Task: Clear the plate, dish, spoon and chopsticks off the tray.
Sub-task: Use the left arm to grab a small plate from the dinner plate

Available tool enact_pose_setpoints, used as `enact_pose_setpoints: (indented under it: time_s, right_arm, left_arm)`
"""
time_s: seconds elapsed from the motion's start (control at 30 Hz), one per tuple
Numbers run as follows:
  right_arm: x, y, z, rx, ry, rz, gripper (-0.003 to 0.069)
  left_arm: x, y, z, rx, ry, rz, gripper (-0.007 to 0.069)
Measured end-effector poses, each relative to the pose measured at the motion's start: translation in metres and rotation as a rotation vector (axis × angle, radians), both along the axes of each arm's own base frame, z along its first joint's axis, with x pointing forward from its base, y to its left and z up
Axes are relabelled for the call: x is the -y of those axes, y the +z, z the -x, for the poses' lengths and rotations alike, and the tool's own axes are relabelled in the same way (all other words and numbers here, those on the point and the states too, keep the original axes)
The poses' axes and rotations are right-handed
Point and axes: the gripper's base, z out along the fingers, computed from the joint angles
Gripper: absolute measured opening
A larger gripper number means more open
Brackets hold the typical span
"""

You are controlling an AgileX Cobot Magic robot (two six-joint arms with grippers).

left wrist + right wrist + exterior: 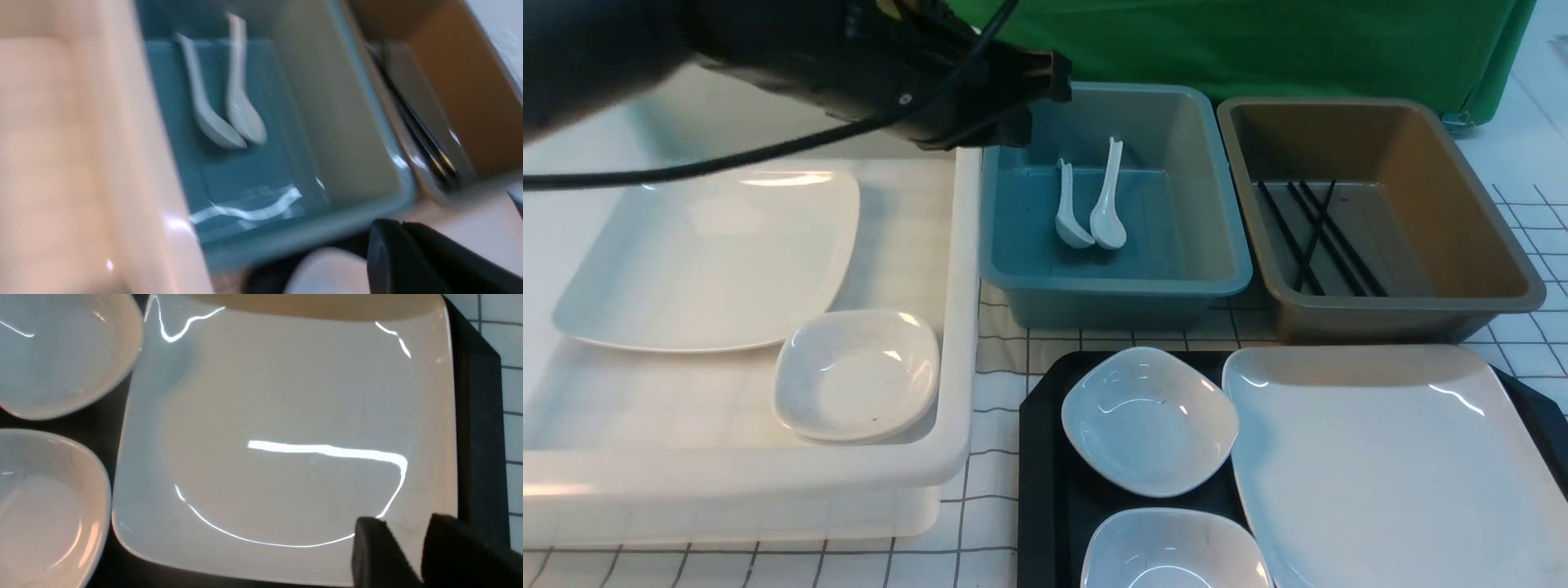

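the table is covered by a white cloth with a dark grid. four things sit directly on it. a white bin fills the left side from near to far. a teal bin stands at far centre, just beside the white bin's right wall. a brown bin stands close on the teal bin's right. the black tray lies near right, in front of both coloured bins.

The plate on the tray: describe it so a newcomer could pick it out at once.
Find the black tray at the near right of the table. The plate fills its right side, beside two small dishes. It is far wider and flatter than they are; a second plate lies apart in the white bin.
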Motion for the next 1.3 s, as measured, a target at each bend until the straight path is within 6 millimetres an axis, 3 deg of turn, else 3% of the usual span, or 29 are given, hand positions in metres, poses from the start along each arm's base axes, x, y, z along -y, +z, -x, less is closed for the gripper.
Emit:
enact_pose_setpoints:
  time_s: [0.1, 0.17, 0.37, 0.5, 0.77, 0.8, 1.03, 1.3]
  right_arm:
    - [0.000, 0.000, 0.000, 0.000, 0.000, 0.000, 0.0197]
    - [0.000, 0.000, 0.000, 0.000, 0.001, 0.001, 0.0197]
    - [0.000, 0.000, 0.000, 0.003, 0.001, 0.000, 0.0199]
    - [0.000, 0.000, 0.000, 0.003, 0.001, 0.000, 0.0207]
    - [0.000, 0.000, 0.000, 0.005, 0.001, -0.001, 0.0216]
    - [0.000, 0.000, 0.000, 0.006, 0.001, -0.001, 0.0218]
    - [0.000, 0.000, 0.000, 0.006, 0.000, -0.003, 0.0227]
    - [-0.001, 0.000, 0.000, 0.006, 0.000, -0.008, 0.0232]
  left_arm:
    - [0.001, 0.004, 0.028, -0.129, -0.130, -0.015, -0.0002]
    - [0.006, -0.008, 0.049, -0.246, -0.227, -0.052, -0.0001]
    - [0.040, -0.068, 0.094, -0.395, -0.373, -0.123, 0.0000]
    - [0.066, -0.103, 0.111, -0.444, -0.394, -0.144, 0.0020]
    - [0.085, -0.156, 0.099, -0.526, -0.361, -0.252, 0.0166]
    - [0.088, -0.166, 0.092, -0.515, -0.363, -0.291, 0.0222]
    - [0.102, -0.175, 0.067, -0.435, -0.387, -0.376, 0.0366]
    - [0.106, -0.194, 0.054, -0.387, -0.445, -0.493, 0.0383]
